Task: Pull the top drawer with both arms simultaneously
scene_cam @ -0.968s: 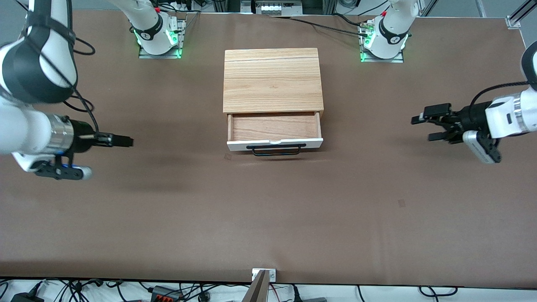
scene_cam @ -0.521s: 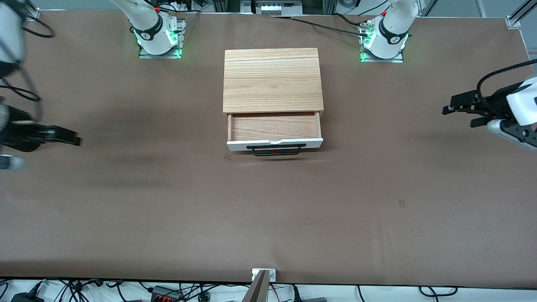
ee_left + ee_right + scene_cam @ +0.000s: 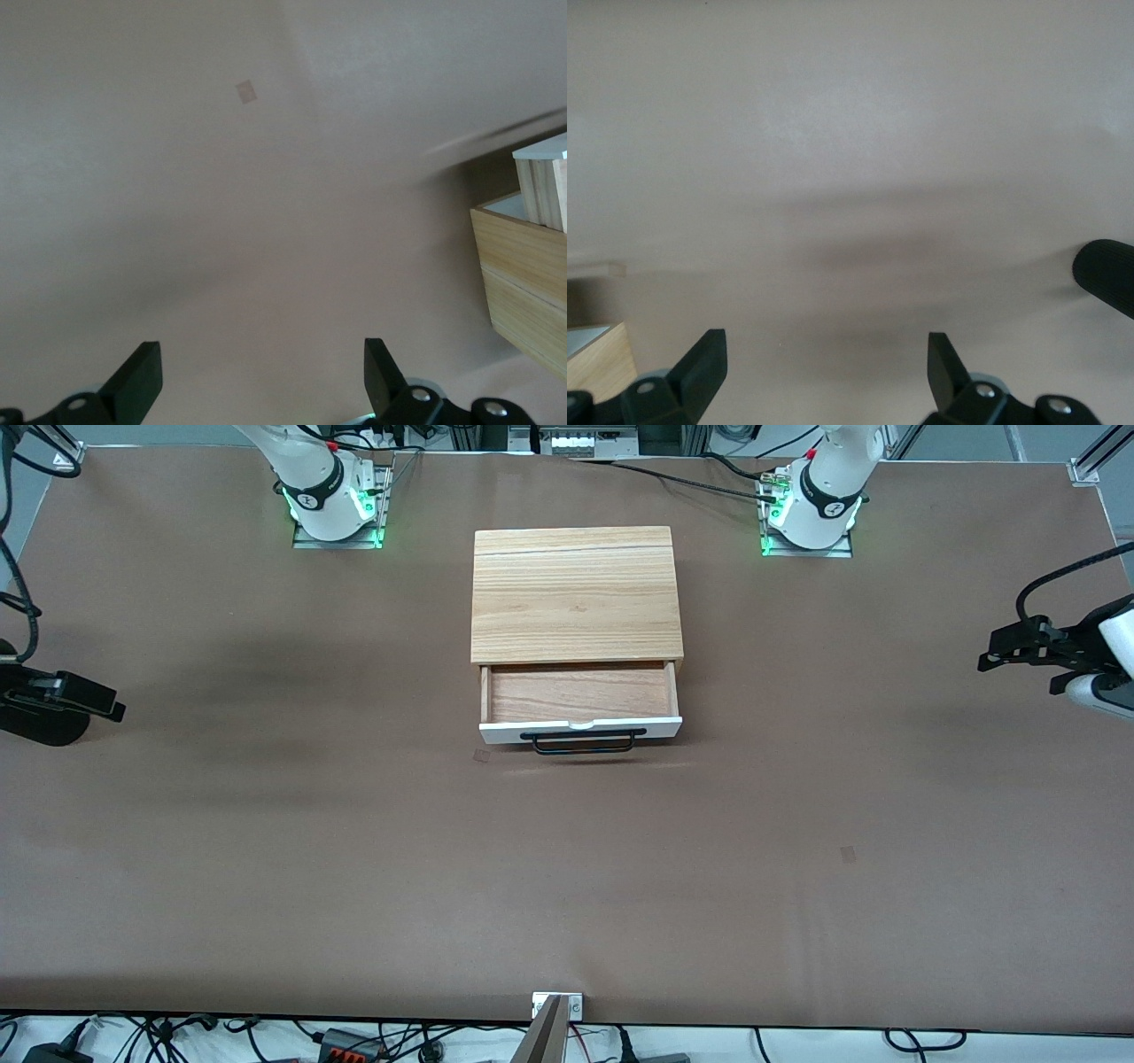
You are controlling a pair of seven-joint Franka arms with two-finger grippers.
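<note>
1. Since the top drawer [image 3: 580, 707] already stands pulled out of the cabinet [image 3: 576, 593], its white front panel sits nearer the front camera than the casing and its light-brown wooden inside lies bare. I judge the pull itself as done.

2. Its black bar handle [image 3: 583, 741] runs along the white panel on the side nearest the front camera. Nothing touches it and nothing lies in the drawer.

3. My left gripper [image 3: 1019, 651] hangs over the table [image 3: 567, 868] well apart from the cabinet, toward the left arm's end. Its jaws stand wide apart and hold nothing. In my left wrist view the fingers [image 3: 142, 376] frame bare table, with a corner of the cabinet at the edge.

4. My right gripper [image 3: 93, 700] hangs over the table well apart from the cabinet, toward the right arm's end. Its jaws are likewise spread wide and empty, as my right wrist view [image 3: 824, 376] shows, again over bare table.

5. I read this placing as a parked pose: both grippers are off the handle and clear of the drawer, so neither could drag it or nudge the cabinet.

6. Around the cabinet, my two arm bases [image 3: 332, 500] stand farther from the front camera than it. A small square mark [image 3: 481, 755] lies on the table just beside the drawer's front corner. Nothing stands between either gripper and the drawer.
</note>
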